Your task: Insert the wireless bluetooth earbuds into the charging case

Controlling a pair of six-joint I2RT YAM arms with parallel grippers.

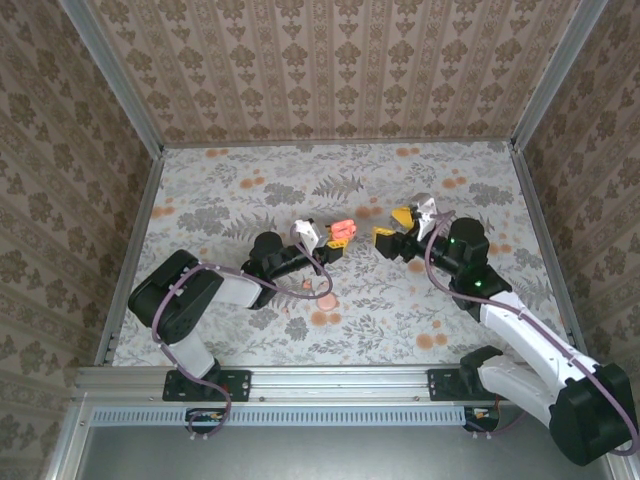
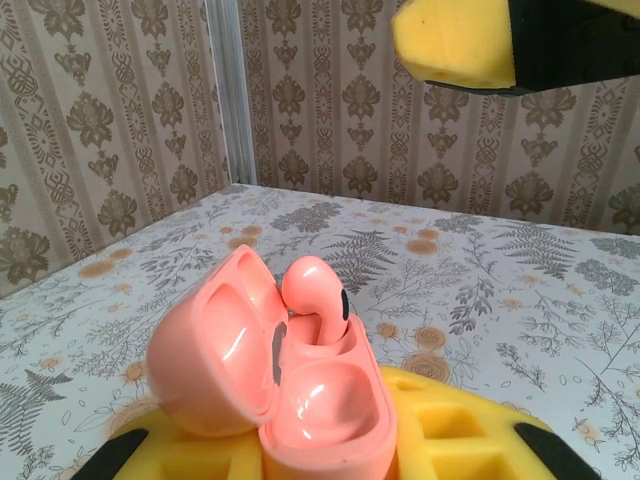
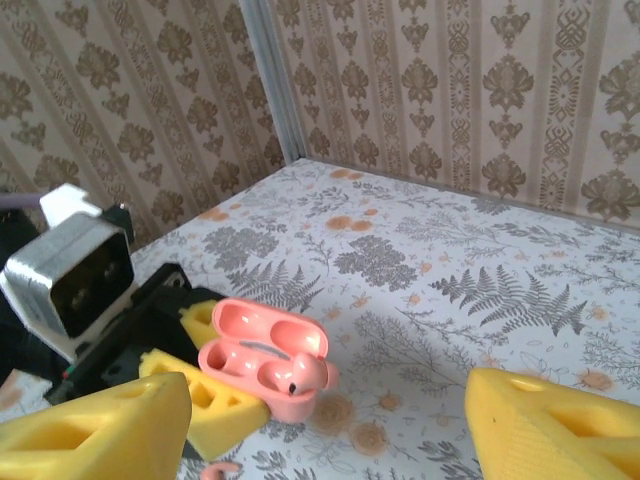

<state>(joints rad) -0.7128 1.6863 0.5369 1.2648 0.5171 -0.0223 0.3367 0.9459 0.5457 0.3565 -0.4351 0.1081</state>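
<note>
The salmon-pink charging case (image 2: pixel 300 400) lies with its lid open, between the yellow fingers (image 2: pixel 460 430) of my left gripper (image 2: pixel 420 220). That gripper is closed on the case. One earbud (image 2: pixel 315 295) stands stem-down in the far socket, its head above the rim. The socket beside it is empty. In the top view the case (image 1: pixel 342 232) lies between my left gripper (image 1: pixel 325 242) and my right gripper (image 1: pixel 393 224). The right gripper (image 3: pixel 330 440) is open and holds nothing, a little short of the case (image 3: pixel 265 365) and earbud (image 3: pixel 315 375).
A small curved pink piece (image 3: pixel 222 470) lies on the floral table near the left gripper; I cannot tell what it is. Patterned walls with metal posts close in the table (image 1: pixel 400 310) on three sides. The left wrist camera housing (image 3: pixel 75 265) sits to the left of the case.
</note>
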